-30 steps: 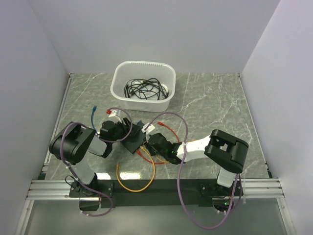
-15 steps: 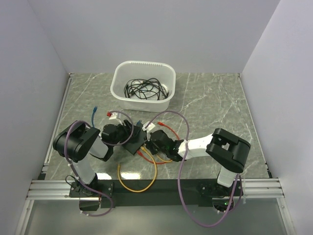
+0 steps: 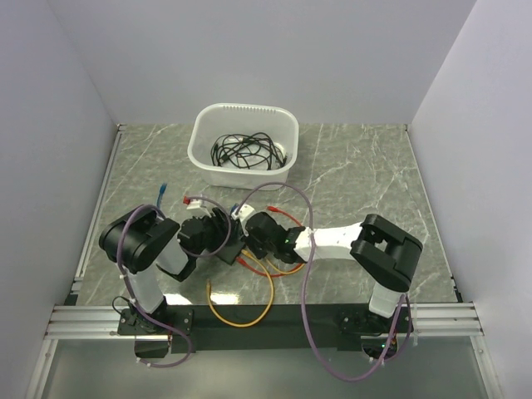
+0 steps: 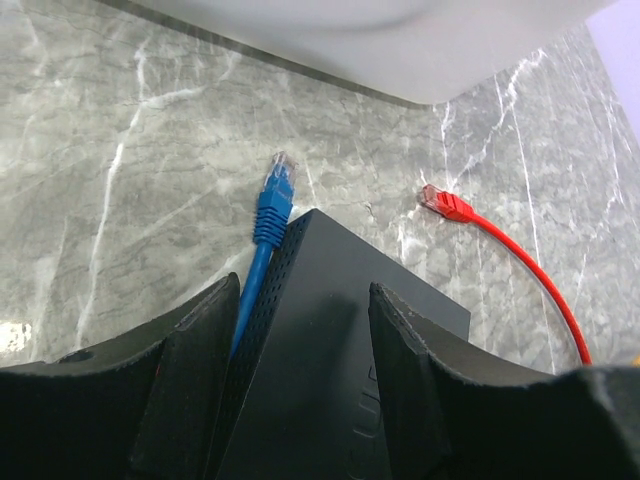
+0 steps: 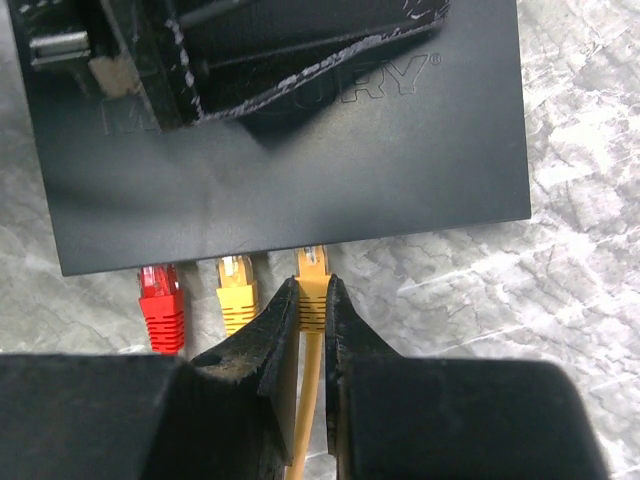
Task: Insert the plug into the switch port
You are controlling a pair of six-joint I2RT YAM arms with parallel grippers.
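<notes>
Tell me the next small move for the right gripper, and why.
Probably ease the right gripper straight forward to seat its held plug. That plug is pinched between the fingers and points at the switch, with its tip at the port edge, in a row with a red plug and a yellow plug. The left gripper clamps the switch, so it should resist the push.

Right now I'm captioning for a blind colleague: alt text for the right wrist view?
Fingers pinch an orange-yellow plug whose tip meets the black switch's near edge. A yellow plug and a red plug sit at that edge to its left.
</notes>
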